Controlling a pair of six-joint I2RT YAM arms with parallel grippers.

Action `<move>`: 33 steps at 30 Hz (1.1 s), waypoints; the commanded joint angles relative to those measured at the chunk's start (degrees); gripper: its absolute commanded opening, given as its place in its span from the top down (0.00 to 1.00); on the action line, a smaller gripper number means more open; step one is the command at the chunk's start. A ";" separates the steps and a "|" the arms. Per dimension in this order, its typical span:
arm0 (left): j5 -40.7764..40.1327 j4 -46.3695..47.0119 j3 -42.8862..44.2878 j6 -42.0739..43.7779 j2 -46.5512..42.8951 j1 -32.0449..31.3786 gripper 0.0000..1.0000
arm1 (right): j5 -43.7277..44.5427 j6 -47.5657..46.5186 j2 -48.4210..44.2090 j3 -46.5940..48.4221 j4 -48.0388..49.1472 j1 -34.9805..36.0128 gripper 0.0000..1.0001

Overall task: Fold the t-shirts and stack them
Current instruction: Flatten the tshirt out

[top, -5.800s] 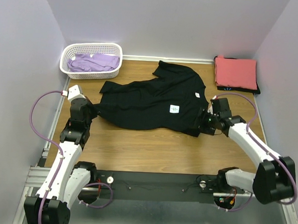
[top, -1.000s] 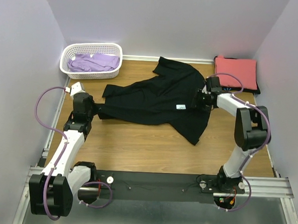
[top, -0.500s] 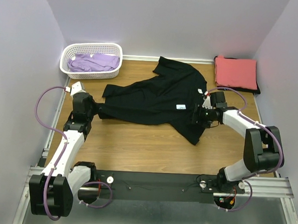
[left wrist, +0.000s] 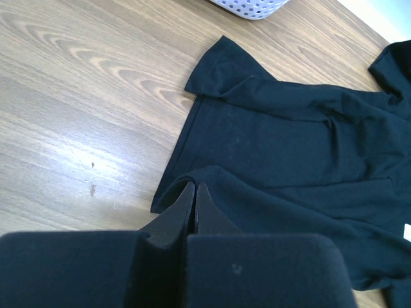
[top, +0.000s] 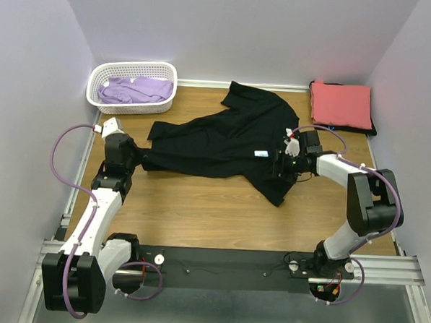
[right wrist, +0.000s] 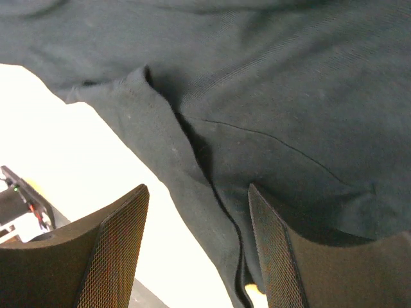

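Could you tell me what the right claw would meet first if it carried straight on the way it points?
Most likely the black t-shirt: the open right claw faces a fold in its cloth, though depth is unclear.

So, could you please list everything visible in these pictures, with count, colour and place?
black t-shirt: 1, black, spread crumpled mid-table
red t-shirt: 1, coral-red, folded, far right corner
dark t-shirt: 1, dark, under the red t-shirt, only edges show
purple t-shirt: 1, lavender, inside the basket
basket: 1, white, far left corner
table: 1, brown wood
left gripper: 1, black, shut on the black t-shirt's left edge
right gripper: 1, black, open, over the black t-shirt's right part
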 commanded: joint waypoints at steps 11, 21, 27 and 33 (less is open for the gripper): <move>0.74 1.03 -0.09 0.63 -1.39 0.40 1.00 | 2.39 0.28 0.89 3.59 2.36 3.32 0.29; 0.91 1.03 -0.18 0.72 -1.39 0.40 1.00 | -0.15 -0.95 2.63 4.64 2.71 3.49 0.29; 0.74 1.03 -0.18 0.72 -1.39 0.40 1.00 | -2.52 -2.18 5.80 6.66 3.15 3.67 0.29; 0.91 1.03 -0.18 0.72 -1.13 0.40 1.00 | -5.25 -2.80 7.82 7.81 3.32 4.72 0.29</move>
